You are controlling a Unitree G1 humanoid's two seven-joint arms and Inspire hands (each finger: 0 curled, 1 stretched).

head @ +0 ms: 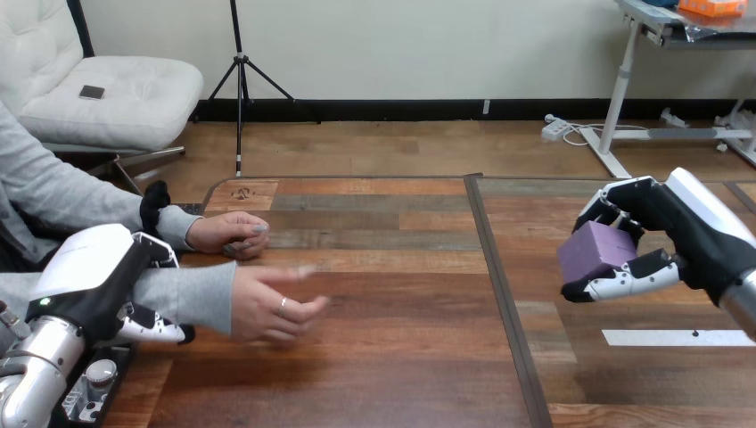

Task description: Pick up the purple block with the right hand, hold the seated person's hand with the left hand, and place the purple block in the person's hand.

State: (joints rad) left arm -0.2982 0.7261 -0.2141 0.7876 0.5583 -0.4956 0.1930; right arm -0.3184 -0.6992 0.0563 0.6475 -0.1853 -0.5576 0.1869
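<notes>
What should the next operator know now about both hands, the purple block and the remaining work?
Right hand: shut on the purple block, held above the table at its right part.
Left hand: fingers closed and empty, beside the person's forearm near the wrist.
The person's hand reaches out past it, empty; the person's other hand rests farther back.
Done: pick-up and hold. Left: carry the block across, place it in that hand.

On the table (401, 357), a white tape strip (677, 338) lies just nearer than the fingers (624, 283) of the right hand (691, 234); the person's far hand (234, 234) rests beyond the fingers (157, 332) of the left hand (89, 276).
</notes>
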